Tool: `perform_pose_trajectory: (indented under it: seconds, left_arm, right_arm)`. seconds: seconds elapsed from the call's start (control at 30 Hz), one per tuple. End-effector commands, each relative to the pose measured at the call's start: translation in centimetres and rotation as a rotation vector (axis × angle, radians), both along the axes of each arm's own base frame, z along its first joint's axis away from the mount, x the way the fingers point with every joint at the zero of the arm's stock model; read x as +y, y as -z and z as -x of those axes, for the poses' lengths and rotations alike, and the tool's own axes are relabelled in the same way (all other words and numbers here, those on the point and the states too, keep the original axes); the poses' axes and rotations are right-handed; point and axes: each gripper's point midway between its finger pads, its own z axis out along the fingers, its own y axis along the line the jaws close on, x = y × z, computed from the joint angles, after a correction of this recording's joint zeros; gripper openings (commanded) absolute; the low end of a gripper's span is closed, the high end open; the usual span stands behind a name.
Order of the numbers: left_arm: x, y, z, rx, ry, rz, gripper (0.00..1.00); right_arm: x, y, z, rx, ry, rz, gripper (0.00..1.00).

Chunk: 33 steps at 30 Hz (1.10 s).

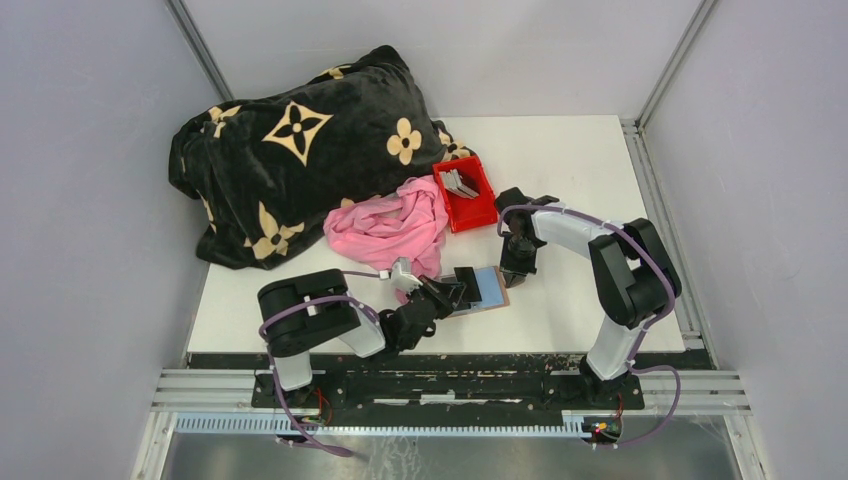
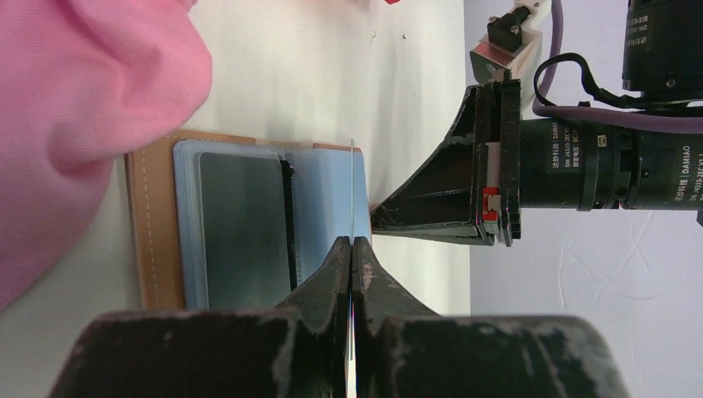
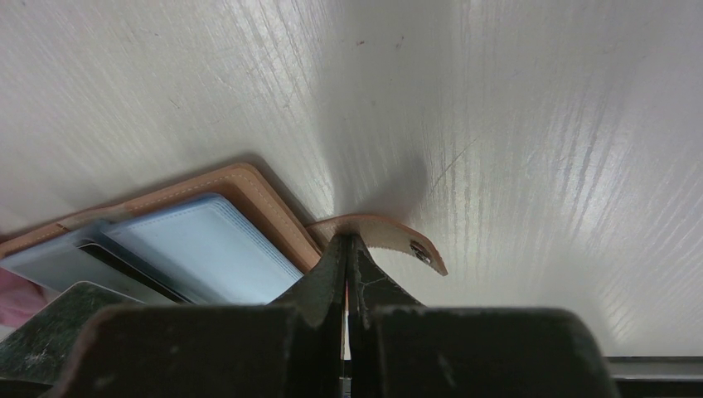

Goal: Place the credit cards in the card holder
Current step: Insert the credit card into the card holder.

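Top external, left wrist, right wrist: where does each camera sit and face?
Top external: above, behind the bases, looking down at the table; left arm and right arm show.
Left wrist: along the left gripper, shut on a card; faces the card holder.
Right wrist: along the right gripper, pinching the holder's snap tab.
Shared: all three show the card holder.

Tan card holder (image 2: 153,232), red bin (image 1: 478,212), pink cloth (image 1: 385,230), black cream-flowered blanket (image 1: 250,170).

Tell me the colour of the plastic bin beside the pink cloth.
The bin is red, and it shows best in the top external view.
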Motion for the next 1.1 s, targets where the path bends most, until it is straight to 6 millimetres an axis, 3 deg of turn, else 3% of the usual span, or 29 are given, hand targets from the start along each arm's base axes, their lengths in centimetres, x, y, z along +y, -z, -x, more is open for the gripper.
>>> perform_pose_trajectory:
  seconds: [0.0, 0.77, 1.07]
  left_arm:
    - [-0.3, -1.2, -0.7, -0.046, -0.015, 0.017, 0.03]
    - [1.3, 0.2, -0.1, -0.018, -0.030, 0.027, 0.03]
    - [0.3, 0.3, 0.0, -0.015, -0.006, 0.059, 0.03]
  right_arm:
    - [0.8, 1.5, -0.2, 0.010, -0.007, -0.003, 0.01]
    - [0.6, 2.1, 0.2, 0.023, -0.007, 0.002, 0.01]
    - [0.6, 2.3, 0.3, 0.029, -0.004, 0.003, 0.01]
